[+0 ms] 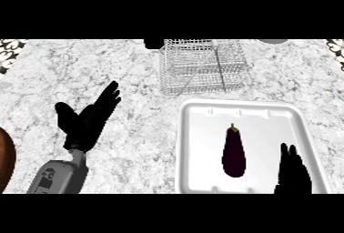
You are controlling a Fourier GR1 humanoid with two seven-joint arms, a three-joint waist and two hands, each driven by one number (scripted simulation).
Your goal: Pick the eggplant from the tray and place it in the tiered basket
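Lower left of the frame: a grey boxy forearm (59,176) with a dark marking ends in a black robot hand (84,122). Lower right: another black robot hand (293,175).

Bench (134,68): speckled white marble, polished. Tiered basket (200,66): bare metal wire. Tray (201,136): smooth white plastic, matt. Eggplant (233,152): glossy dark purple skin.

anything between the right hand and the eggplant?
No. In the head view only bare white tray floor separates the right hand from the eggplant; the hand is over the tray's right side, fingers straight.
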